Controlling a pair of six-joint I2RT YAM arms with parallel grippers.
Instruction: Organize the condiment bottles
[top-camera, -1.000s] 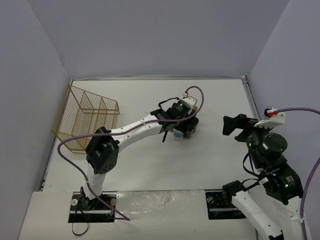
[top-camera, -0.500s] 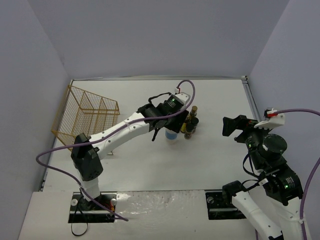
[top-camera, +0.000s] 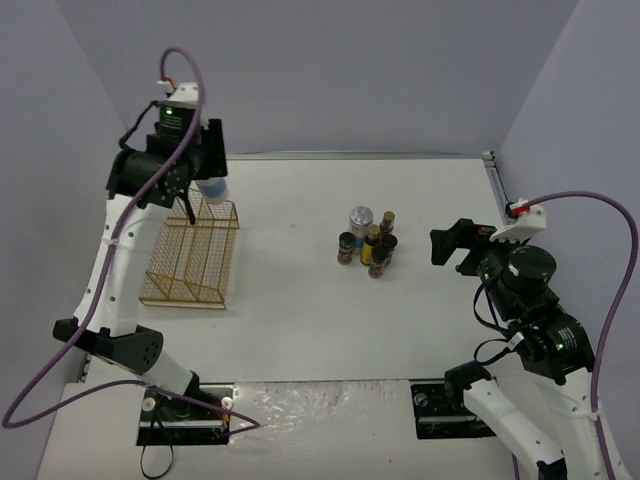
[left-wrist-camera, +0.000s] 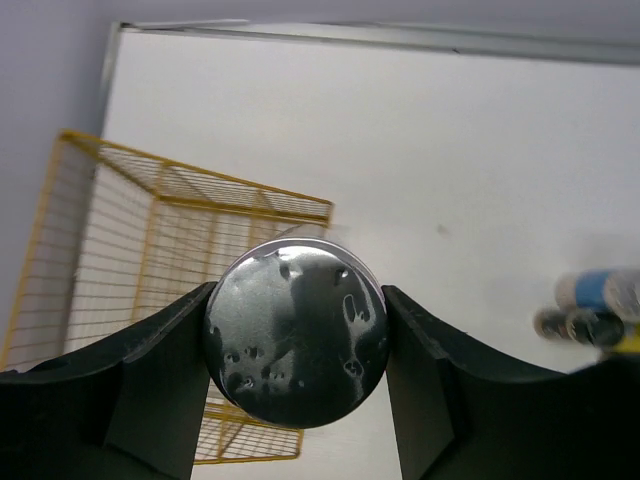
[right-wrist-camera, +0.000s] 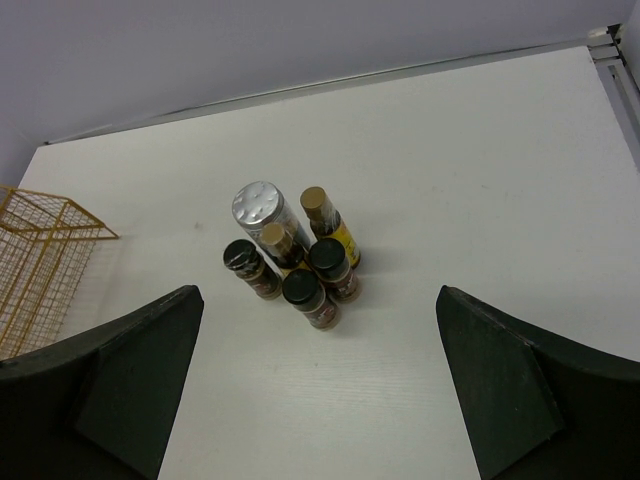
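Left gripper (top-camera: 200, 190) pinches the silver-capped white bottle (left-wrist-camera: 295, 345), roughly upright, at upper left of the top view; the gold wire rack (top-camera: 190, 262) lies just below it. Right gripper (right-wrist-camera: 320, 390) spread, empty.

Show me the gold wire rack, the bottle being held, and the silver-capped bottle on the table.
gold wire rack (top-camera: 175, 265): top view, wire mesh.
held bottle (left-wrist-camera: 296, 333): left wrist view, silver cap.
silver-capped bottle (right-wrist-camera: 258, 203): right wrist view, cap top.

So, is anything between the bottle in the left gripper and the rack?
Nothing visible. The silver-capped bottle hangs in the left gripper above the gold wire rack, whose open top shows only bare wire.
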